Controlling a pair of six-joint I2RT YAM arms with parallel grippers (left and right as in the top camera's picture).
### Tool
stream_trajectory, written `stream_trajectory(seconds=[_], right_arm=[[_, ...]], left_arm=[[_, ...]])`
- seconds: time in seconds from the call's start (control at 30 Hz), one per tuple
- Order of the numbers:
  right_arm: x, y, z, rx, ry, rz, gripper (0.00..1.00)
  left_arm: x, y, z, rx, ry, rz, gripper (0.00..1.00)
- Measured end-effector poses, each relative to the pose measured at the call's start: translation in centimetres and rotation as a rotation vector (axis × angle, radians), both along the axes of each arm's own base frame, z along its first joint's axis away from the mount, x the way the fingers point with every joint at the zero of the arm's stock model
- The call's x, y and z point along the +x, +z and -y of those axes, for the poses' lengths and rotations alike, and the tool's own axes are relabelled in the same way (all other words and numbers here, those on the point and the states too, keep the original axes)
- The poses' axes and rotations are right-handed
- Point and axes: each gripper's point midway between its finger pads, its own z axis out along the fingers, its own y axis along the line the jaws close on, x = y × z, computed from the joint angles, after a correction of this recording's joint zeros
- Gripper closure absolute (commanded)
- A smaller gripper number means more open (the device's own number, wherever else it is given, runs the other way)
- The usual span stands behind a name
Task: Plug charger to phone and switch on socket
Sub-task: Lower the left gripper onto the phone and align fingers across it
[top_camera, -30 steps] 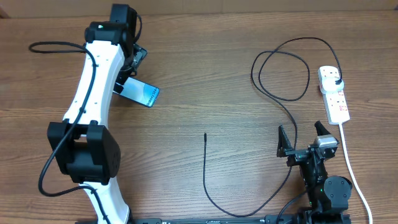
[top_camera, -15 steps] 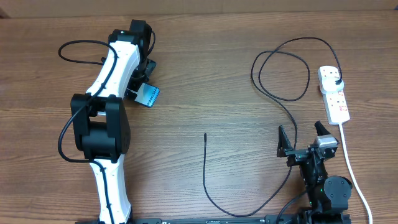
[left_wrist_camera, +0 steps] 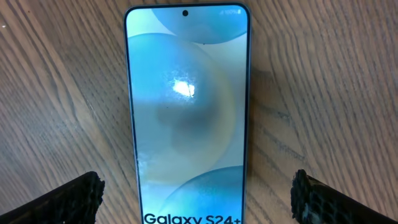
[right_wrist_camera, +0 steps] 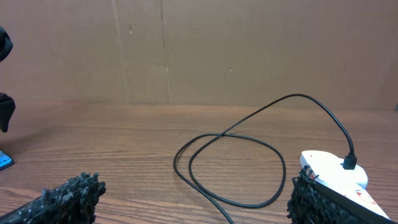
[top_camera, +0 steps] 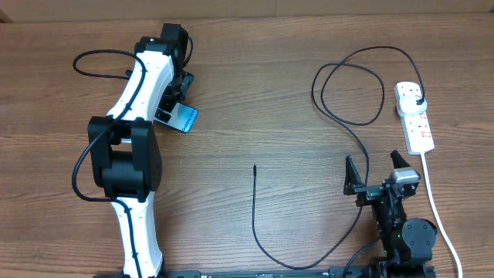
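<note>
A: Progress?
B: Nothing done yet, we judge. The phone [left_wrist_camera: 186,112] lies at ten o'clock under our left end effector [left_wrist_camera: 196,202], which is open and grips nothing. Our right end effector [top_camera: 377,171] is open too. The charger [top_camera: 255,193] tip lies loose mid-desk [top_camera: 262,77]; the socket [top_camera: 417,127] sits at two o'clock.

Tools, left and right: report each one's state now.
Left tool: open, straddling the phone, not gripping it.
Right tool: open, holding nothing.

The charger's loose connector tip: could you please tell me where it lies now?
In the overhead view the connector tip lies near the middle of the table, between the phone on the left and the right fingers.
</note>
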Motion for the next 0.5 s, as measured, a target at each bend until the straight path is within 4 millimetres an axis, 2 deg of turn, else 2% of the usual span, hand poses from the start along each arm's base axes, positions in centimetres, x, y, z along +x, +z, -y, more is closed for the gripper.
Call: stream_trajectory(seconds=[0.4,0.5], right_arm=[[0.0,0.0,0.0,0.0,0.0,0.0,0.0],[0.0,0.0,0.0,0.0,0.0,0.0,0.0]], left_arm=[[0.0,-0.7,0.0,-0.001,0.023,-0.005,0.0],[-0.6,-1.3,-0.1,0.0,0.043,-0.02,0.0]])
